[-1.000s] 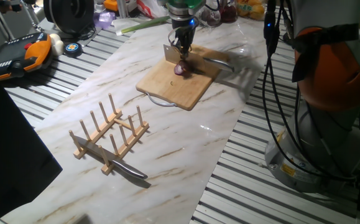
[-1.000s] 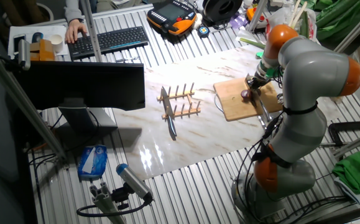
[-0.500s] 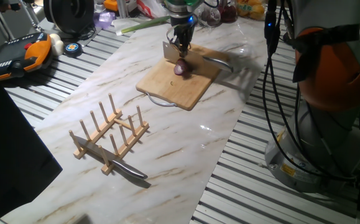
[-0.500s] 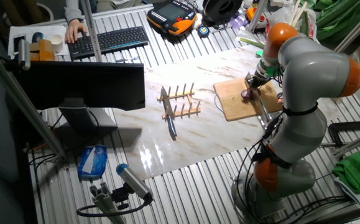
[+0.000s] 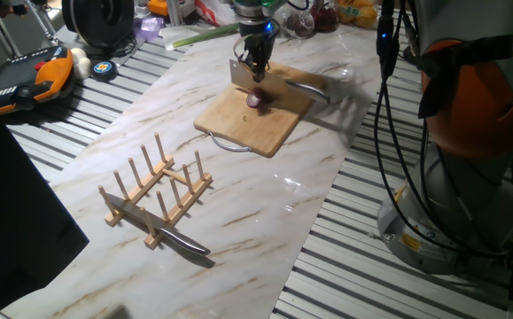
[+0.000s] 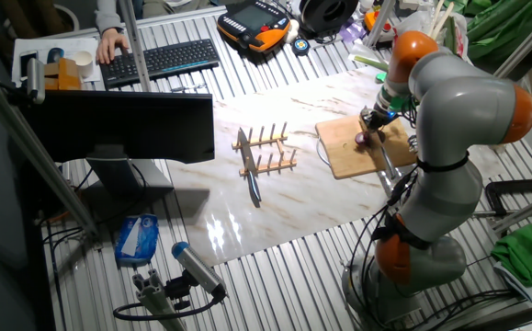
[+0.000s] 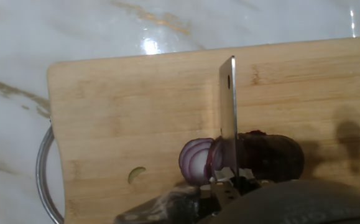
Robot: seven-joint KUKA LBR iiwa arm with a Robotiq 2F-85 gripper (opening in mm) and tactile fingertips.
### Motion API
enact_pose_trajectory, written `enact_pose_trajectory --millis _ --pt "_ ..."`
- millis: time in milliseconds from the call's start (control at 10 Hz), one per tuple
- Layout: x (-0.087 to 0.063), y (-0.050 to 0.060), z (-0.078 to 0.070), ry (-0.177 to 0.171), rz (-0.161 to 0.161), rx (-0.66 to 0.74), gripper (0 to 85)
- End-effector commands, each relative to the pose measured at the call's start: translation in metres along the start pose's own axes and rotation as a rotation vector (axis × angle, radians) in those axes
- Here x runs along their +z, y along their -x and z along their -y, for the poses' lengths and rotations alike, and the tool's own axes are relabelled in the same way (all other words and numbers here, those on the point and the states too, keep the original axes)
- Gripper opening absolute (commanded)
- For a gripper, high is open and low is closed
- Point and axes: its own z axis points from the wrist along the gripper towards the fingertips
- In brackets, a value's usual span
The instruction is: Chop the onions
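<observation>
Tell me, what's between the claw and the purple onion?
The cleaver blade. In the hand view it runs from the claw over the onion, beside a cut slice.

From my remote station I see a pale wooden cutting board, matt and finely grained, on a glossy white marble-look tabletop veined with tan. The cleaver blade is smooth grey metal. The onion has shiny dark purple skin and moist pale rings. A wooden rack with a knife in it stands nearby.
</observation>
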Motion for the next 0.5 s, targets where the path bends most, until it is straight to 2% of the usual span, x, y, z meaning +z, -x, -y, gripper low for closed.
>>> enact_pose_trajectory --millis 0,200,400 --pt "-0.004 -0.001 0.001 -0.002 -0.001 0.002 0.7" --pt "-0.018 -0.004 0.005 -0.016 -0.013 0.004 0.7" --pt "-0.021 -0.002 0.013 -0.025 -0.014 -0.006 0.7"
